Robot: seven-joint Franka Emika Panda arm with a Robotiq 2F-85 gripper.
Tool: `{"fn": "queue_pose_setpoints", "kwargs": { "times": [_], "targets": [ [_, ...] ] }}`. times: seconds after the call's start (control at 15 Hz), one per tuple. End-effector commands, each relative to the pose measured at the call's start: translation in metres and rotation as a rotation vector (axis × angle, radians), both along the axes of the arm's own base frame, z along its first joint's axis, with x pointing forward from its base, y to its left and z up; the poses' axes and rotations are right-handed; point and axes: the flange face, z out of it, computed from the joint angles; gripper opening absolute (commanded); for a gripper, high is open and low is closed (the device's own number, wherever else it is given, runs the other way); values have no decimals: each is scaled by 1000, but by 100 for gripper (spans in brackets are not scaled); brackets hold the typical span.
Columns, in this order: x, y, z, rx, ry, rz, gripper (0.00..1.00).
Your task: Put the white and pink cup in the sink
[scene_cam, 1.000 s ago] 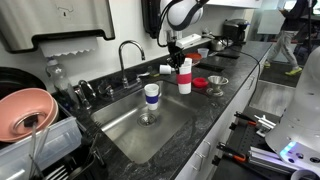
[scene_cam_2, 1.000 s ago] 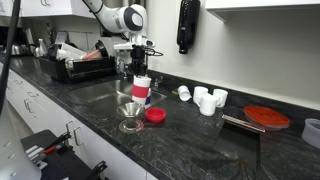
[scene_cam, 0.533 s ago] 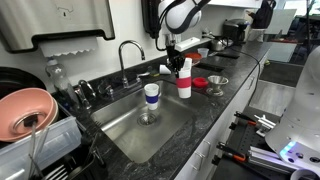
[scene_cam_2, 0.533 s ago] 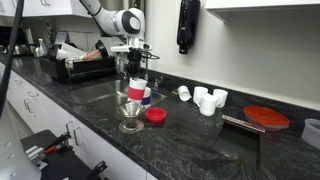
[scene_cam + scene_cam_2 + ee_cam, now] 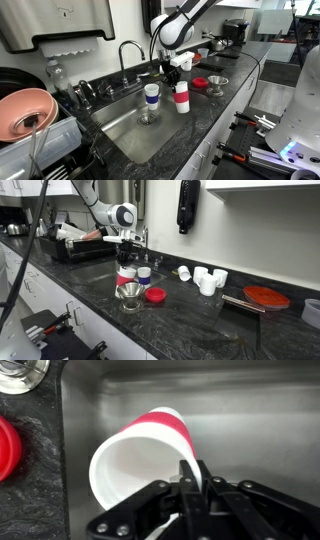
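While over steel sink (image 5: 128, 135), cylindrical white and pink cup (image 5: 181, 98).

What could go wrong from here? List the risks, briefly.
1. The gripper pinches the white and pink cup only at its rim wall, so the cup may slip or swing on the way down.
2. The blue-banded cup stands in the sink close beside it; lowering could knock it over.
3. The held cup hangs near the countertop edge and might catch there.

no readable text, no labels, no brands, no numbers in any view
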Motion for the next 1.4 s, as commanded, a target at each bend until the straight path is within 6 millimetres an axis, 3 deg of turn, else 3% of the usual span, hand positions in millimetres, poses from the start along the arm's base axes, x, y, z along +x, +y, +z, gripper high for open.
{"fn": "queue_pose_setpoints", "kwargs": {
  "times": [0.0, 0.4, 0.87, 0.93, 1.0, 1.33],
  "targets": [
    [5, 6, -16, 52, -16, 17, 2],
    [12, 10, -45, 57, -55, 28, 2],
    [16, 14, -46, 42, -68, 47, 5],
    [17, 13, -45, 37, -72, 48, 23],
    [17, 13, -44, 35, -73, 48, 34],
    [20, 11, -43, 5, -85, 65, 67]
  ]
}}
